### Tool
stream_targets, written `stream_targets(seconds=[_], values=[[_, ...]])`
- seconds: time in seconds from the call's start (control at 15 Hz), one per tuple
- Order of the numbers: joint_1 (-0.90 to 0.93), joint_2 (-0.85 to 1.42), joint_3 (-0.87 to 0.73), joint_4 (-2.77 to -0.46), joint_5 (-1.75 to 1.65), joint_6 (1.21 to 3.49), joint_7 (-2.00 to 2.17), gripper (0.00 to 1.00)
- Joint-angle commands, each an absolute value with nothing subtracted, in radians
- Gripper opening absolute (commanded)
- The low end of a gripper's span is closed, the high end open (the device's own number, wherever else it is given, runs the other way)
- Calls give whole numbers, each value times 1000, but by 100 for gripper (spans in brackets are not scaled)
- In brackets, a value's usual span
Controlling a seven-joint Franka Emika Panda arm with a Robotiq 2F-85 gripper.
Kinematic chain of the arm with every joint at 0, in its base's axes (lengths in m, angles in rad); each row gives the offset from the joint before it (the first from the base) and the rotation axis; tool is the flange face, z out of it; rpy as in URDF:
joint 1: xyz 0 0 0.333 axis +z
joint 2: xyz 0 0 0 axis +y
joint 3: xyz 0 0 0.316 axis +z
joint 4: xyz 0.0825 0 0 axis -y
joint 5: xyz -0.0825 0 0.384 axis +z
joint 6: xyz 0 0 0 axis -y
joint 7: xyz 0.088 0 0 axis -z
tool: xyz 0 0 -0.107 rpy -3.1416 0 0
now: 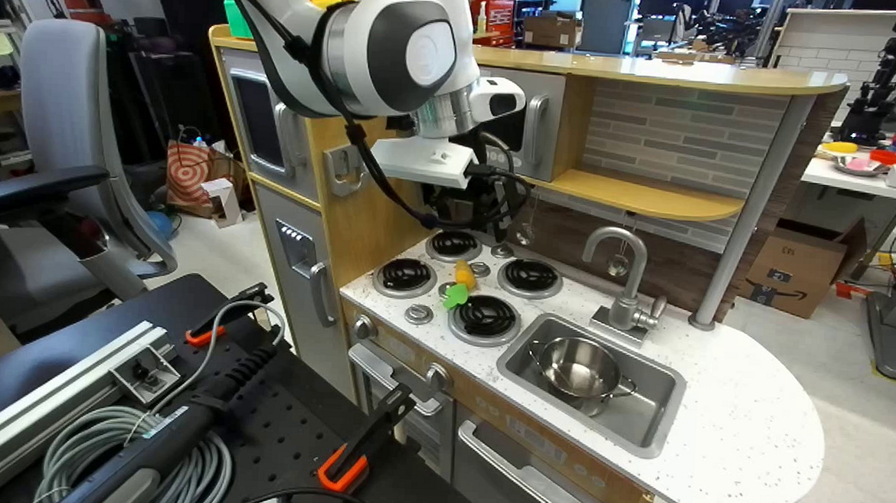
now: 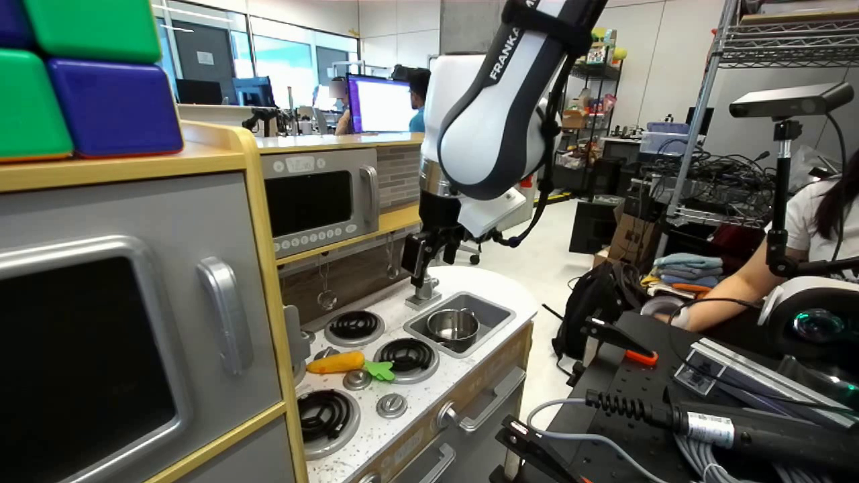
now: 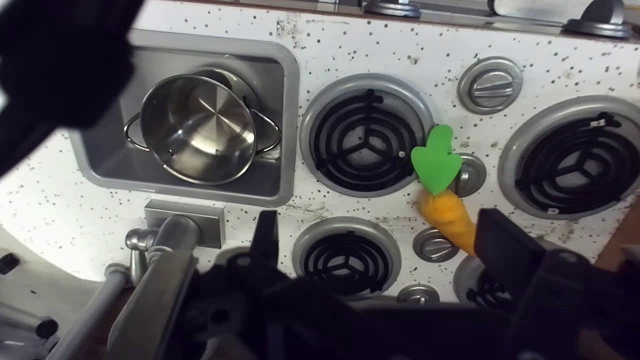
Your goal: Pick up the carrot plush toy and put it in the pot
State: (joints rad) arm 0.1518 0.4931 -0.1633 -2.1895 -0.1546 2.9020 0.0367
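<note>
My gripper (image 3: 378, 215) hangs in the air above the counter (image 3: 340, 45), fingers (image 3: 502, 245) spread wide.

Carrot (image 3: 446, 215) lower down, apart from me, lying among four burners (image 1: 483, 320). Its green top laps the rim of the front burner beside the sink (image 3: 290, 125) and hides part of a knob (image 3: 472, 175). Orange tip points toward the back; in my wrist view one finger covers it.

Pot (image 3: 197, 125) in the sink, mouth up, shiny, a wire handle on each side. Cannot tell whether a handle touches the sink wall. Tap (image 1: 626, 313) just behind the sink. Microwave (image 2: 322, 194) farther back, above counter level.

Out in front of the counter, a black table (image 1: 293, 427) with coiled grey cable (image 1: 216, 462) and clamps (image 1: 381, 420). Office chair (image 1: 65, 93) near it. In an exterior view, a person in white (image 2: 815, 215) by the table, cut off at the edge; well beyond, someone in blue (image 2: 417, 121) beside a lit screen (image 2: 382, 104).
</note>
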Motion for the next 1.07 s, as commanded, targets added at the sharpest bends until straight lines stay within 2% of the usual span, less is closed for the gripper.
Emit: stream_targets(seconds=[0.0,0.13,0.4,0.6,0.73,1.0], values=[[144,505,-151,-2166,-169,2868,57,100],[151,503,-142,-2136,-172,2803,74,100],[145,513,-132,-2128,-171,2817,66,100],[189,651,-166,-2053,-234,2889,77,100],[216,741,-200,-1963,-301,2803,42,100],[131,867,-111,-1790,-325,2698,-153,100]])
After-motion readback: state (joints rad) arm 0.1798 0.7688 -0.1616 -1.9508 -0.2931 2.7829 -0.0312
